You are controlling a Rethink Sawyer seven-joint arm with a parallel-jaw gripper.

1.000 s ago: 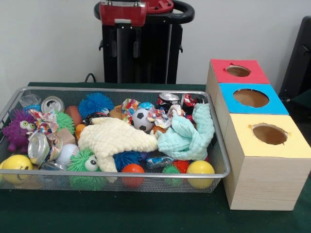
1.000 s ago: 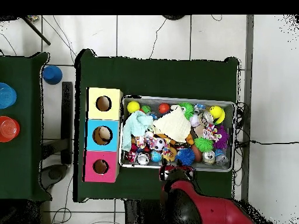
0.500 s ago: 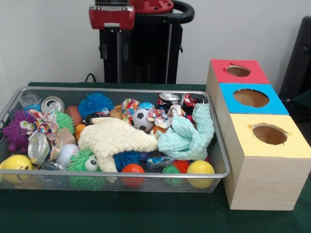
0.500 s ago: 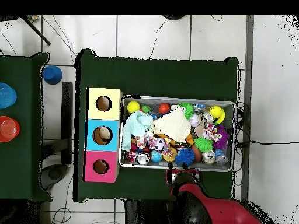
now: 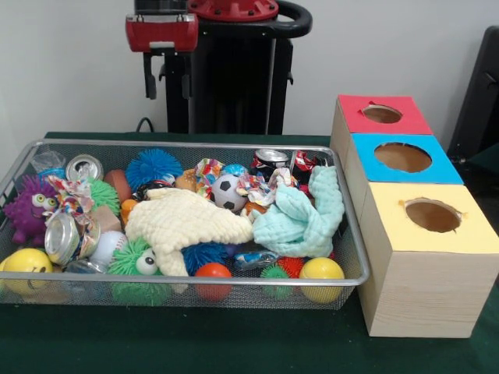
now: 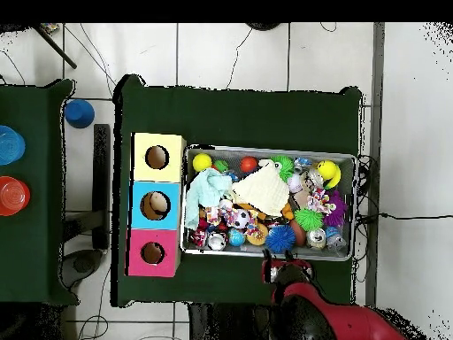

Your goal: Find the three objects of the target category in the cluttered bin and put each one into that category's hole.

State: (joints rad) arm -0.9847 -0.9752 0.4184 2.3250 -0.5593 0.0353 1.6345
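A wire mesh bin [image 5: 195,143] is packed with toys: a cream cloth [image 5: 183,218], a mint cloth [image 5: 304,214], a soccer ball [image 5: 228,191], tin cans [image 5: 83,166], spiky balls and smooth yellow balls. My gripper [image 5: 167,82] hangs high above the bin's far rim, towards its left half. It is open with nothing between its fingers. From overhead, the gripper [image 6: 277,256] sits right at the edge of the bin [image 6: 265,149] nearest the robot, by the blue spiky ball [image 6: 281,237]. Beside the bin stand three boxes with a red hole [image 5: 382,114], a blue hole [image 5: 402,157] and a yellow hole [image 5: 433,215].
The boxes form one row along the bin's right side in the front view. Seen from overhead, a second green table [image 6: 26,177] carries blue and red cups [image 6: 11,195]. A purple monster toy [image 5: 27,209] fills the bin's left corner.
The gripper has slid sideways along the bin's far rim, leftward in the front view, and come a little lower. Nothing in the bin has moved.
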